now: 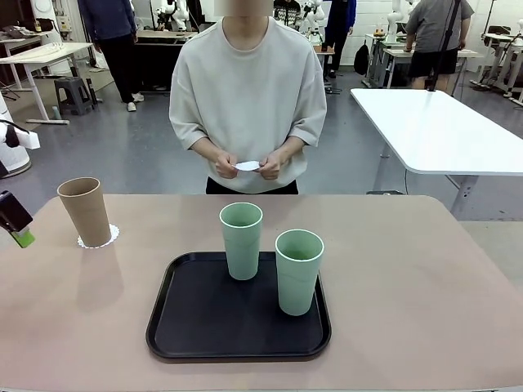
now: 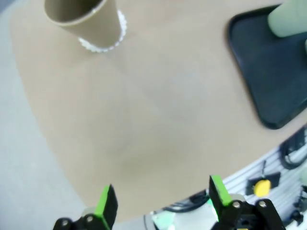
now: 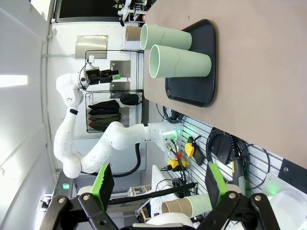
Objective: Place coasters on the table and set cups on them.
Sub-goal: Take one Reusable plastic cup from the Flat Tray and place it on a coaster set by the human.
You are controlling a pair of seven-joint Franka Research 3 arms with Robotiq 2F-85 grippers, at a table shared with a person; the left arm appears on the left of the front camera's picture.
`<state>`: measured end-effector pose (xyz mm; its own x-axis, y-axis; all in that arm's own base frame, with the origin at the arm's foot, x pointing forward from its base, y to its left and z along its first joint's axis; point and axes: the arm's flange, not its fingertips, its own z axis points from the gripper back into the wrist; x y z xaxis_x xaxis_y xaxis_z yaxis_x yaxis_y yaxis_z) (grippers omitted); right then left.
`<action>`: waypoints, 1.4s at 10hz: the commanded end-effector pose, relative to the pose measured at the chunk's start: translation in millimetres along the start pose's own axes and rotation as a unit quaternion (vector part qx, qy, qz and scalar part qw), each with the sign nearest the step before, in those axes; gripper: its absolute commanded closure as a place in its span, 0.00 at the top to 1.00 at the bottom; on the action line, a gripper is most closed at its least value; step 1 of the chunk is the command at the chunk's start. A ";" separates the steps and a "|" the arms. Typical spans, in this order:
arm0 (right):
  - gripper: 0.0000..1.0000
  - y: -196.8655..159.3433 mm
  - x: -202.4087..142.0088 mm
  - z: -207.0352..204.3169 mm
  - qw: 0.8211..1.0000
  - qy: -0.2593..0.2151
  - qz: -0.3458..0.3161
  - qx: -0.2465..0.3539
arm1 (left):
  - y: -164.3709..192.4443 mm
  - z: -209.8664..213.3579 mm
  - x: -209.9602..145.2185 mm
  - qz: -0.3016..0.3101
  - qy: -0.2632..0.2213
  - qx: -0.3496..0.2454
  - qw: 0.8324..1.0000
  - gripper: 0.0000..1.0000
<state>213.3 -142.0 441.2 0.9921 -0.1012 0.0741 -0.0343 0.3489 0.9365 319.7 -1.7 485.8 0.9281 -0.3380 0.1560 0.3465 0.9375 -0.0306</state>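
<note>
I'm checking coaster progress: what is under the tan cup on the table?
A white lacy coaster lies under the tan cup, flat on the table. Its scalloped edge peeks out at the cup's base; its middle is covered by the cup.

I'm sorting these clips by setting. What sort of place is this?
Probably a robotics lab or workshop: a white jointed robot arm, long white-topped work tables on a bare grey floor, and a slotted panel hung with cables.

tan cup [image 1: 85,211], white lacy coaster [image 1: 113,234], mint cups [image 1: 241,241] [image 1: 299,273], black tray [image 1: 204,327], beige-pink table [image 1: 409,286].
</note>
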 end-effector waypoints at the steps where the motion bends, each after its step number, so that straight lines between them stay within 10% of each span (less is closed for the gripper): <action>1: 1.00 0.0 -0.5 0.6 1.000 0.000 0.002 0.006 | 2.0 1.5 4.0 -0.009 0.000 0.046 0.999 1.00; 2: 1.00 0.0 -0.5 0.6 1.000 0.000 0.002 0.006 | 0.0 0.0 0.0 0.000 0.000 0.000 1.000 1.00; 5: 1.00 0.0 -0.5 0.6 1.000 0.000 0.002 0.006 | 79.3 1.9 -9.3 0.054 -0.098 -0.343 0.933 1.00; 9: 1.00 0.0 -0.5 0.6 1.000 0.000 0.002 0.006 | 153.6 6.4 -29.8 0.100 -0.149 -0.477 0.861 1.00; 14: 1.00 0.0 -0.5 0.6 1.000 0.000 0.002 0.006 | 217.8 -7.2 -73.5 0.118 -0.175 -0.493 0.844 1.00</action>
<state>213.1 -142.2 441.2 0.9920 -0.1025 0.0740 -0.0338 0.3490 0.9365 325.5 219.3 457.1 0.9562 0.0689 0.2843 0.2335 0.4059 -0.8836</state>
